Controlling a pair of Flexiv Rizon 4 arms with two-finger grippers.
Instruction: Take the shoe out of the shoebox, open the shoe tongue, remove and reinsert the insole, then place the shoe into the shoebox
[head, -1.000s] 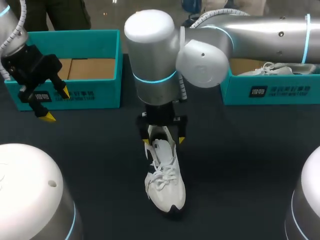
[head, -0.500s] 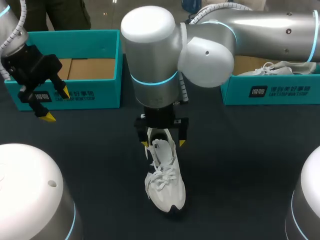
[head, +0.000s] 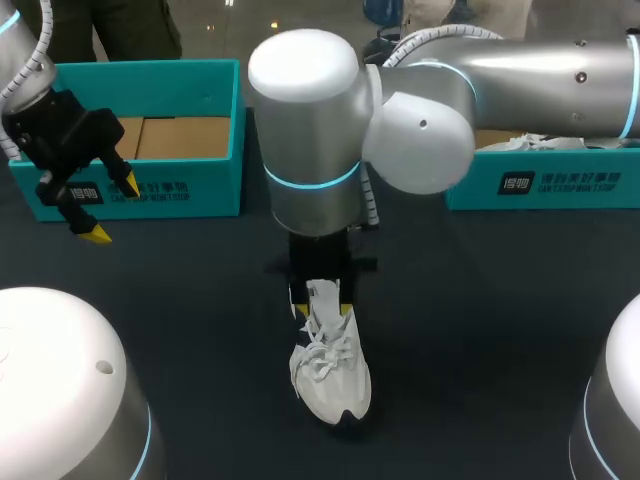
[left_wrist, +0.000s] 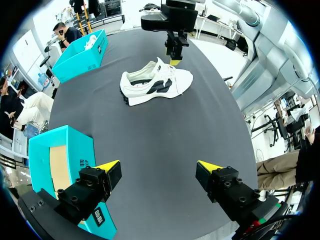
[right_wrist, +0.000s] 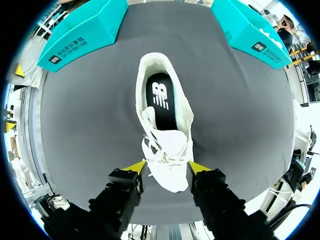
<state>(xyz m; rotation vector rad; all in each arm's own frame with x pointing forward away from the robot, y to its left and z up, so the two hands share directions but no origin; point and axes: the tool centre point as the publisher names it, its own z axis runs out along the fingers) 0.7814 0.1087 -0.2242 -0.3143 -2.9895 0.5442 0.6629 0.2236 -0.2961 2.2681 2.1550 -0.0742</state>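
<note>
The right arm (head: 310, 130) stood vertical over the white shoe (head: 330, 370) on the table (head: 480, 330), the right gripper (head: 320, 303) at its collar (grip unclear to me). The left gripper (head: 112, 210) hung wide open, empty.

A white shoe (left_wrist: 155, 85) stood at the table's (left_wrist: 165, 130) middle, under the right gripper (left_wrist: 175, 59). The left gripper (left_wrist: 160, 167) gaped beside a shoebox (left_wrist: 55, 160).

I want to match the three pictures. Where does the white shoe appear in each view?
Head view: the white shoe stands at the table's middle, toe toward the camera.
Left wrist view: white shoe far ahead of the left pincer, seen side-on.
Right wrist view: white shoe straight ahead of the right pincer, seen from above.
Shared landmark: the teal shoebox holding another shoe.
</note>
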